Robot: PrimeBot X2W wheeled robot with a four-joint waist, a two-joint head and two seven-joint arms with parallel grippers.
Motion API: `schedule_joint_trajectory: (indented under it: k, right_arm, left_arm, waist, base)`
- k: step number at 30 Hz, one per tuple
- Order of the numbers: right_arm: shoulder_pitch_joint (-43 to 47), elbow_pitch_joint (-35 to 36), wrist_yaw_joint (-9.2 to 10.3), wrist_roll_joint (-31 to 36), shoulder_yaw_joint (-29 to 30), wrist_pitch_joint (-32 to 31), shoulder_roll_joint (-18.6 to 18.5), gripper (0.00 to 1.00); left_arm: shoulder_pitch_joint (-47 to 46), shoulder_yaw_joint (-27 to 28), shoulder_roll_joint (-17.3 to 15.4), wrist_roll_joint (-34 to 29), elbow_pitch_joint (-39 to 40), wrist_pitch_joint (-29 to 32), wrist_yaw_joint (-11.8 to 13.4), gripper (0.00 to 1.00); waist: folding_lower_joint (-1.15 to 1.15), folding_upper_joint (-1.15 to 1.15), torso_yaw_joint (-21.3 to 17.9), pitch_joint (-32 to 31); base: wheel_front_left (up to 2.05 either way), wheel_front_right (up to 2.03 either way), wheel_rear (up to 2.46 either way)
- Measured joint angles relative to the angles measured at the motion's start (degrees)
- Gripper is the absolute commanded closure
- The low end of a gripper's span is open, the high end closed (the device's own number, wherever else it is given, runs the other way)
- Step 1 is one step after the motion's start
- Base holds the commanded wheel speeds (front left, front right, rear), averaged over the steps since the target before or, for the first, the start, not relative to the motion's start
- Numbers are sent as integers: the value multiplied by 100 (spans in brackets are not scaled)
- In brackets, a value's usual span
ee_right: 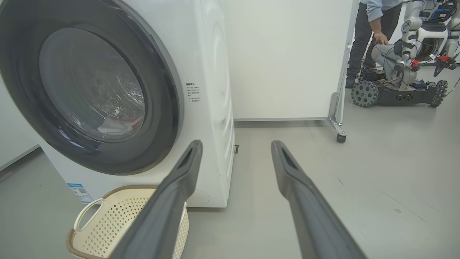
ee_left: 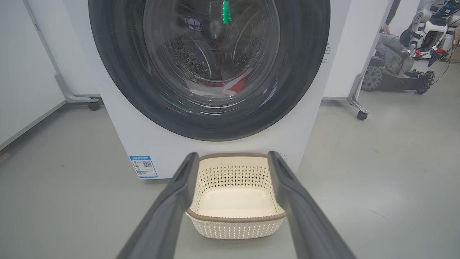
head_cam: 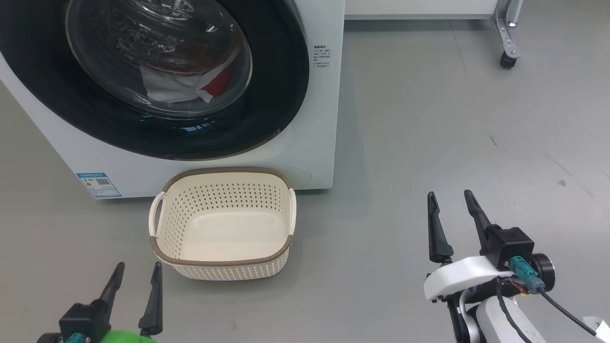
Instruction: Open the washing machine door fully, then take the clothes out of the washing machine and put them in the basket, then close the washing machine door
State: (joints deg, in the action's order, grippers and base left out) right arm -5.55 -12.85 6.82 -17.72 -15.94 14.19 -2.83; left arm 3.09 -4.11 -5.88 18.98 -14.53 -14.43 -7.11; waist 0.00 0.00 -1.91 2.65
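The white washing machine (head_cam: 324, 119) stands ahead with its black-rimmed round door (head_cam: 267, 119) shut flat against the front. Red and white clothes (head_cam: 190, 81) lie behind the glass bowl, low in the drum. The cream basket (head_cam: 221, 267) sits on the floor right below the door, with nothing in it. My left gripper (head_cam: 138, 270) is open, low and just left of the basket. My right gripper (head_cam: 450, 200) is open over bare floor, well to the right of the machine. In the left wrist view the door (ee_left: 294, 90) and basket (ee_left: 233, 223) lie straight ahead.
Grey floor (head_cam: 452, 119) spreads to the right. A white panel on a caster (head_cam: 507, 59) stands behind the machine at the right. Past it, a person (ee_right: 370, 21) bends over a wheeled robot (ee_right: 399, 82). A blue label (head_cam: 98, 185) marks the machine's lower left corner.
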Motion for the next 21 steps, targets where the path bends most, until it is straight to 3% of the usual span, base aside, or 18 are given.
schedule_joint_trajectory:
  k: [21]
  right_arm:
    - [-115, -131, 40, -230, 31, 0, -1, 0]
  left_arm:
    - [-145, 63, 83, -3, -181, 0, -1, 0]
  waist:
    - [0, 0, -22, -49]
  base:
    - [0, 0, 0]
